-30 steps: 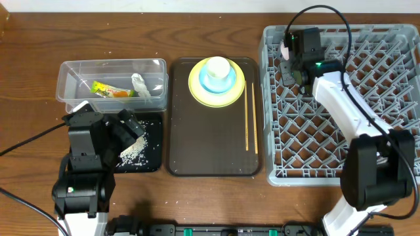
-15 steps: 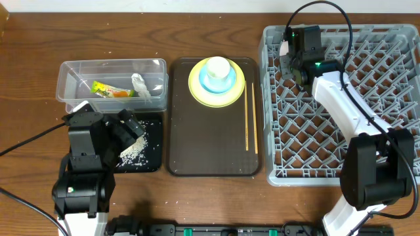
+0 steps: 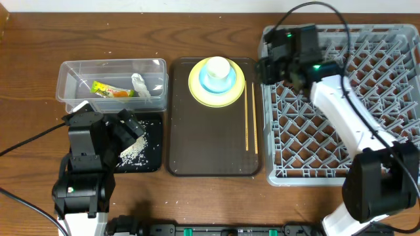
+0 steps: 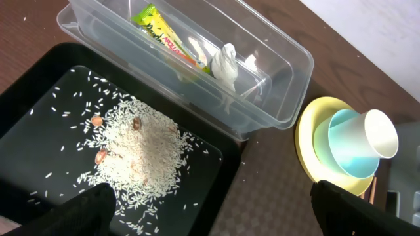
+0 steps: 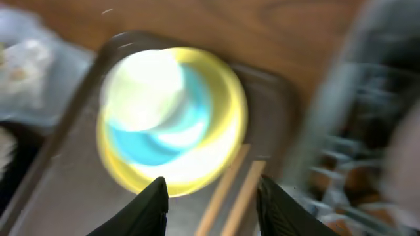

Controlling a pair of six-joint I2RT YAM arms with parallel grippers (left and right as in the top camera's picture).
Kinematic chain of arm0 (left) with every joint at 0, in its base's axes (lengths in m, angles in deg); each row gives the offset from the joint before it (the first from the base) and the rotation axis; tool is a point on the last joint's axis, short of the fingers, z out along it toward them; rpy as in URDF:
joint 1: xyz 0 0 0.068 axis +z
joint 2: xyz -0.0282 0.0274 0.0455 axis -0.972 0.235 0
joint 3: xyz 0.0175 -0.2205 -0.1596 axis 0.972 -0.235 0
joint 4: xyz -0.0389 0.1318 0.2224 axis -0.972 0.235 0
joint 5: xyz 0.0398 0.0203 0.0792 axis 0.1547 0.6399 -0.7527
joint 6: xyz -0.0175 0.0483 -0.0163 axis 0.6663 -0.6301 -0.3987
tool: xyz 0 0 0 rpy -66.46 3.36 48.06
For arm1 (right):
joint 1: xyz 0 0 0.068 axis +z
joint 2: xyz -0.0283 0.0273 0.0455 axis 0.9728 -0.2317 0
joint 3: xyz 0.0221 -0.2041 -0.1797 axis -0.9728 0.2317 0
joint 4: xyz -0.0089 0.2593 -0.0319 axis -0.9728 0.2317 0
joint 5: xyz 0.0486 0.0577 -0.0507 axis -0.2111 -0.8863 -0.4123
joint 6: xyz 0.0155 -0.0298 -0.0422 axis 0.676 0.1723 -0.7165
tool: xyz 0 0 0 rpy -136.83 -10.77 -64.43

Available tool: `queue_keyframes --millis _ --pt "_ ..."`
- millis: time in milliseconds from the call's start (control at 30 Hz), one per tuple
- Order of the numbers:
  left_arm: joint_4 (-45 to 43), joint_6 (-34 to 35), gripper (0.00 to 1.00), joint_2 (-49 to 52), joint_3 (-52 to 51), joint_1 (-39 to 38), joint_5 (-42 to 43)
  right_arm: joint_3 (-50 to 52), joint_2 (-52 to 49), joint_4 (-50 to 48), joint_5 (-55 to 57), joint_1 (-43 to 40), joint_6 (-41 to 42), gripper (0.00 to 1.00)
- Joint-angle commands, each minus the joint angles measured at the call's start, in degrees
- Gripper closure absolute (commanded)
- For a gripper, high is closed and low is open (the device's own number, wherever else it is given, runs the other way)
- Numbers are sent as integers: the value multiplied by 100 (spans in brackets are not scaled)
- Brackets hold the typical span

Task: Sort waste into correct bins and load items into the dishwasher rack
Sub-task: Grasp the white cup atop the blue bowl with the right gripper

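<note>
A yellow plate (image 3: 199, 93) on the brown serving tray (image 3: 210, 147) carries a light blue bowl (image 3: 211, 83) with a small white cup (image 3: 218, 67) in it. Wooden chopsticks (image 3: 251, 118) lie beside it. The clear tub (image 3: 72, 78) holds the snack wrapper (image 3: 110, 90) and white tissue (image 3: 140, 85). Rice (image 3: 134, 152) lies in the black tray (image 3: 149, 160). My left gripper (image 4: 210, 210) is open over that tray's edge. My right gripper (image 3: 268, 67) is open and empty at the grey rack's (image 3: 341, 105) left rim, with the plate stack (image 5: 170, 118) and chopsticks (image 5: 233, 190) blurred below it.
The brown serving tray lies between the bins and the rack. The wrapper (image 4: 164, 36), tissue (image 4: 225, 62) and rice pile (image 4: 141, 151) show sharply in the left wrist view. No white bowl is in view.
My right gripper has swung left from over the rack's back-left corner to its left rim, towards the plate stack. The left arm has not moved.
</note>
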Motion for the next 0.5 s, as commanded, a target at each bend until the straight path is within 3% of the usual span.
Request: queue_keyframes --millis 0,233,467 --pt "0 -11 2 -4 101 42 -48 -26 81 -26 -96 463 76 58" --pt "0 -11 2 -4 101 42 -48 -26 81 -81 1226 1338 -984 59" --pt "0 -11 2 -4 101 42 -46 -26 50 -422 2138 1821 -1593 68"
